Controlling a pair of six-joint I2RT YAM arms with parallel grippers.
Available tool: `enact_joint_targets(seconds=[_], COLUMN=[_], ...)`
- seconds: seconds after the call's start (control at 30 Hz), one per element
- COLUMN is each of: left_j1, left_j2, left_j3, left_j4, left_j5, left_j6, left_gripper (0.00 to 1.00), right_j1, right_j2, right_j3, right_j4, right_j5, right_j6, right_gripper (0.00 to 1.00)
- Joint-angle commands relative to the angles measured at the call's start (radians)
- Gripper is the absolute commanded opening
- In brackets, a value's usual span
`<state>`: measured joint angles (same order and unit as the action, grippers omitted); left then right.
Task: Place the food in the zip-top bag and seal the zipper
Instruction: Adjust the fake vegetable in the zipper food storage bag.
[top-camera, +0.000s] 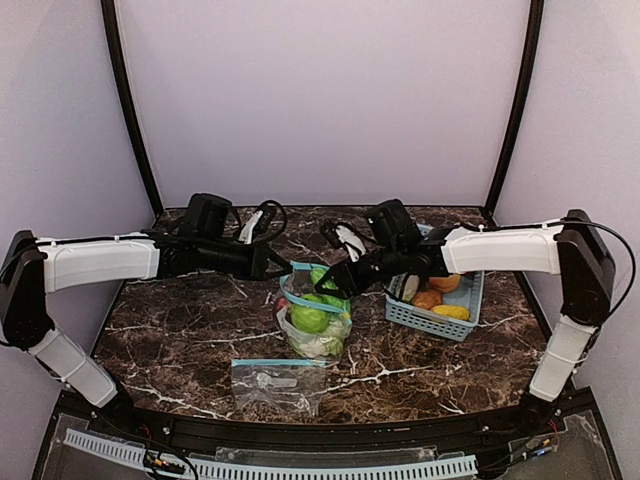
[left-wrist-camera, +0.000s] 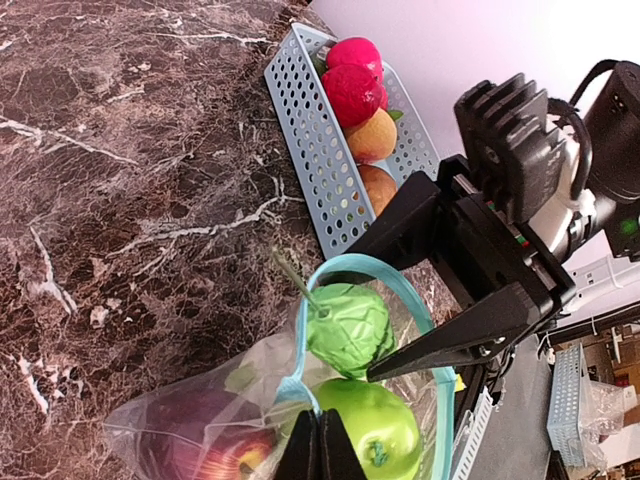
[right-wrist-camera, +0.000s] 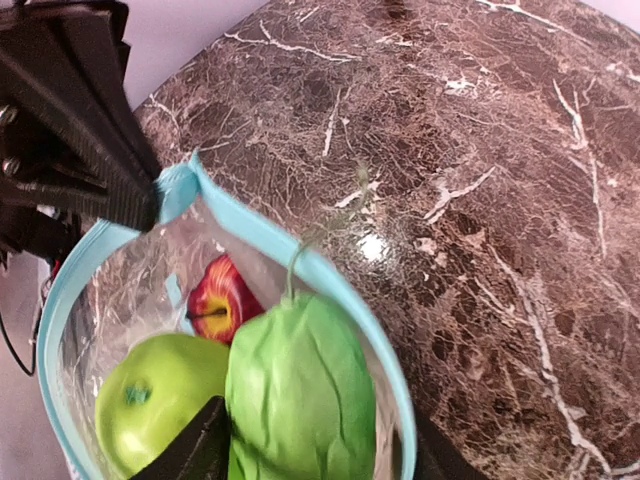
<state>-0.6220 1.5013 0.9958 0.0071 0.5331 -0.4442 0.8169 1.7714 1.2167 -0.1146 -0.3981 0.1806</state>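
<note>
The zip-top bag (top-camera: 290, 322) stands open mid-table with its blue zipper rim (right-wrist-camera: 290, 255) up. Inside are a green apple (right-wrist-camera: 150, 400), a red apple (right-wrist-camera: 220, 300) and a green leafy piece (right-wrist-camera: 300, 390) at the mouth. My left gripper (left-wrist-camera: 320, 445) is shut on the left part of the rim and holds it up. My right gripper (top-camera: 340, 280) is open over the mouth. One finger is beside the leafy piece and the other is outside the rim. More food lies in the light-blue basket (top-camera: 432, 318).
The basket (left-wrist-camera: 310, 130) stands right of the bag, with red pieces (left-wrist-camera: 352, 80) and an orange one (left-wrist-camera: 372, 135). A second, flat zip-top bag (top-camera: 275, 378) lies near the front edge. The enclosure walls stand behind and at both sides.
</note>
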Motion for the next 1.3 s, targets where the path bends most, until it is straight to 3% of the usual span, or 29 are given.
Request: enact_joint_targets(seconds=[0.0,0.13,0.2,0.53,1.03,1.27], left_j1=[0.002,0.001,0.002,0.001,0.001,0.002], left_j2=[-0.001,0.013,0.015,0.016,0.021,0.028], left_j3=[0.036,0.032,0.031,0.034,0.043,0.060], left_j4=[-0.030,-0.043,-0.045,-0.042,-0.043,-0.080], left_j5=[-0.002,0.014,0.021,0.039,0.078,0.011], left_j6=[-0.011,-0.010,-0.008,0.004,0.037,0.035], left_gripper=[0.01,0.01,0.01,0.01,0.01,0.01], right_j1=[0.020,0.054,0.074,0.126,0.130,0.136], right_j2=[-0.108,-0.185,-0.208,-0.113,0.014,-0.039], right_j3=[-0.027,-0.014,0.000,0.086,0.151,0.076], right_j4=[-0.071,-0.117,-0.140,-0.172,-0.139,-0.053], right_j5=[0.102,0.213,0.269,0.315,0.358,0.273], right_j6=[0.000,-0.002,-0.005,0.004,-0.041,-0.075], right_gripper=[0.59,0.74,0.75,0.44,0.44,0.28])
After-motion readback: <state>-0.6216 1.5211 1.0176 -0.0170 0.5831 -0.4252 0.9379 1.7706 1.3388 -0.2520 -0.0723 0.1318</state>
